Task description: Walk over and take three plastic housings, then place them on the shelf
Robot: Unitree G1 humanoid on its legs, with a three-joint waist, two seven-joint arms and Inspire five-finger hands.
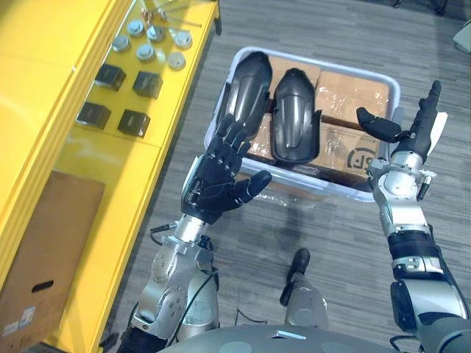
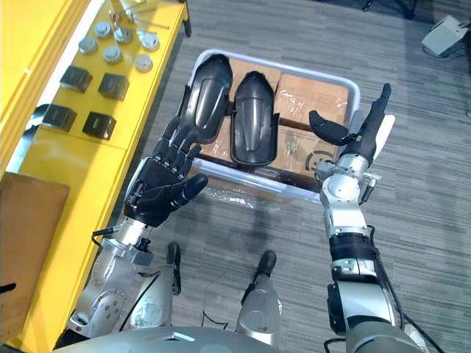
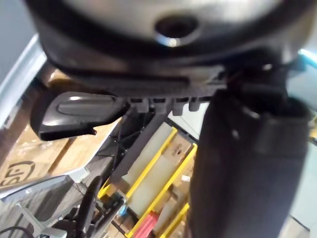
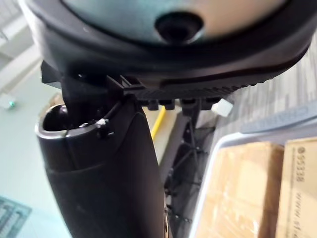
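Two dark glossy plastic housings lie side by side in a white bin (image 1: 388, 87) on the floor, resting on brown cardboard boxes: one on the left (image 1: 247, 88), one to its right (image 1: 296, 114). My left hand (image 1: 221, 176) is raised over the bin's near left corner, palm up, fingers spread and straight, holding nothing. My right hand (image 1: 408, 136) is raised at the bin's near right corner, fingers straight, thumb out, empty. The left wrist view shows one housing (image 3: 74, 111) past the hand.
A yellow shelf (image 1: 81, 154) runs along the left, carrying small black blocks (image 1: 110, 76), round metal parts (image 1: 145, 51) and a flat cardboard box (image 1: 44, 250). Grey floor (image 1: 331, 250) lies between me and the bin.
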